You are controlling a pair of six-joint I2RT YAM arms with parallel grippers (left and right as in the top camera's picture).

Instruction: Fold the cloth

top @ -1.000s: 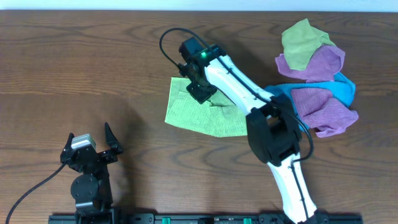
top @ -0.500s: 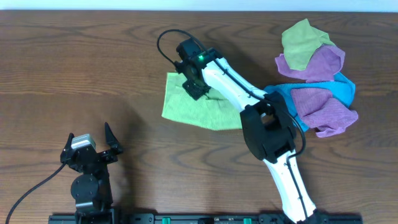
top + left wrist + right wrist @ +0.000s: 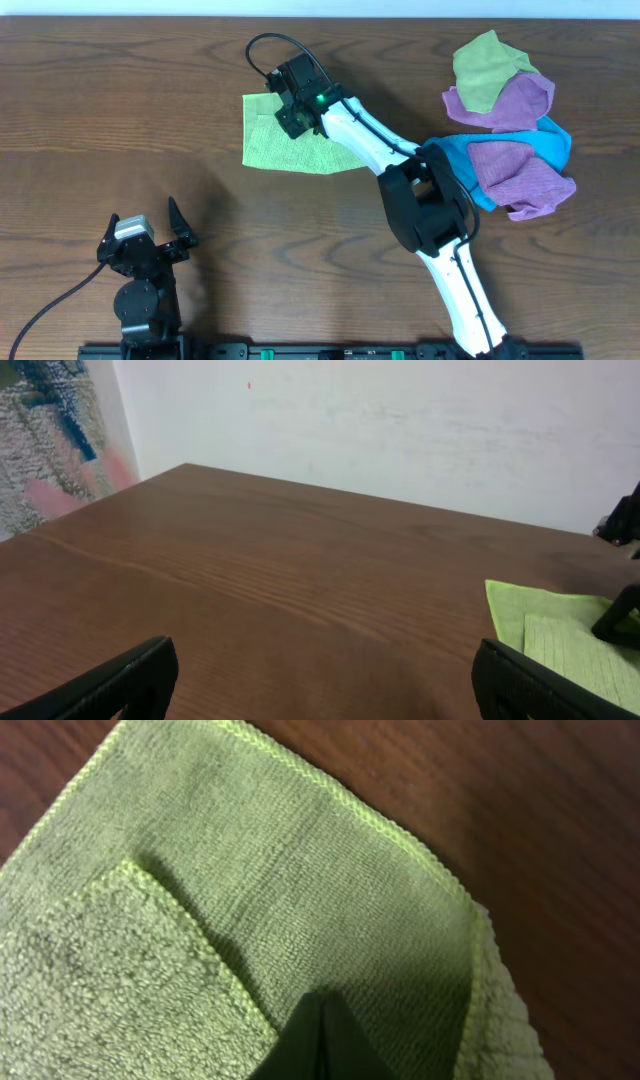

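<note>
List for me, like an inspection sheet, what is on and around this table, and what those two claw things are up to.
Surface: brown wood-grain table.
Job's things: lime-green cloth lies flat, one part doubled over.
Clutter: heap of spare cloths, purple, blue and olive, at the right.
Grippers: left gripper wide open, apart from the cloth; right gripper fingers together, tip on the cloth, pinch unclear.
Cables: black cable loops off the right wrist; second cable trails from the left arm.
Surroundings: white wall, mottled panel.

Dark brown wood-grain table [image 3: 120, 100] filling the overhead view, plain white wall [image 3: 400, 420] behind the table's far edge, mottled blue, pink and grey panel [image 3: 45, 450] beside the wall at left, soft even light
</note>
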